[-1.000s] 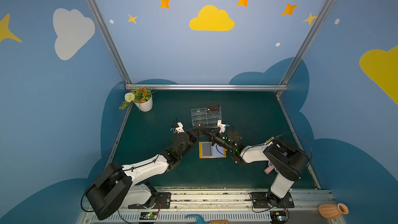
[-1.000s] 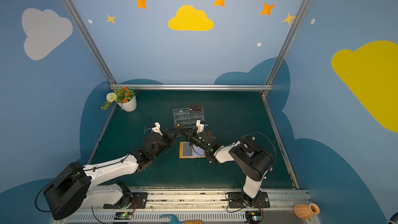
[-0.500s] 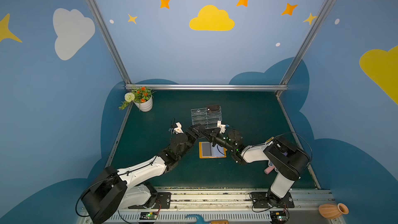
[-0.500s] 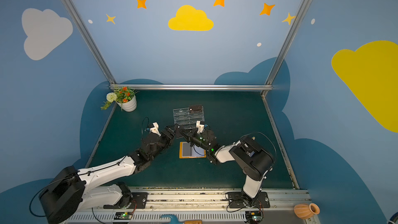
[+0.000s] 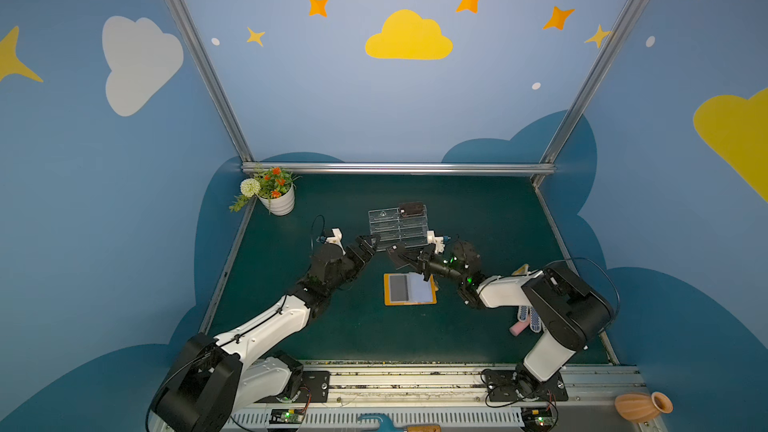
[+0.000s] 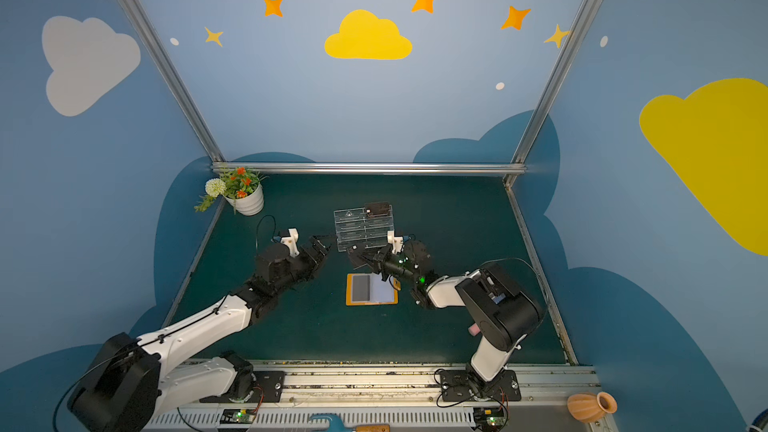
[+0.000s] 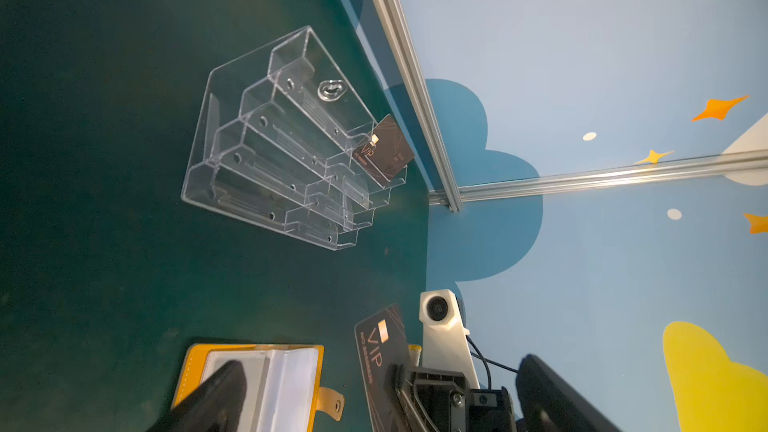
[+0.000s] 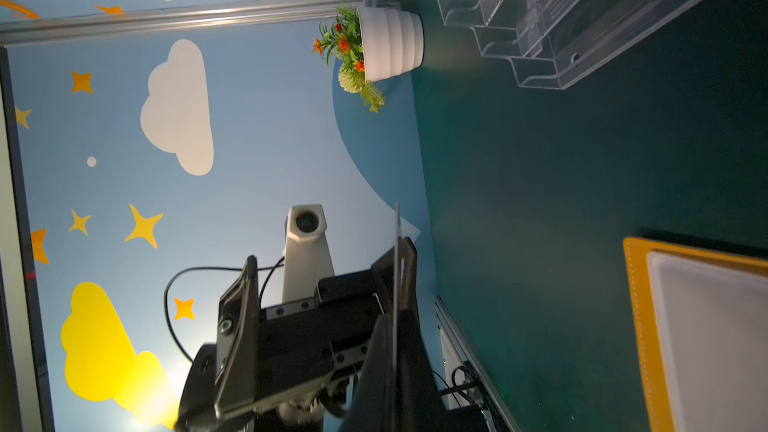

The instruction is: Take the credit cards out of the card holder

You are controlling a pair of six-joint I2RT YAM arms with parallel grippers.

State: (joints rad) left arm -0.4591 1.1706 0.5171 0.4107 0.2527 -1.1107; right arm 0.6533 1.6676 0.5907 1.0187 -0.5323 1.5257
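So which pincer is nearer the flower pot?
Left. The left pincer is right of the flower pot, by the acrylic stand's corner; the right pincer is farther right.

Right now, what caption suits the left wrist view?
Right gripper holds a VIP card near the open card holder; another card sits in the clear stand.

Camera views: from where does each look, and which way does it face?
Top views: high above the front rail, facing down toward the back wall; both whole arms, left gripper and right gripper close together.
Left wrist: on the left arm, looking past its open fingers at the acrylic stand and the right gripper's credit card.
Right wrist: on the right arm, looking along its shut fingers toward the flower pot.
Shared: both wrist views show the acrylic stand and the card holder.
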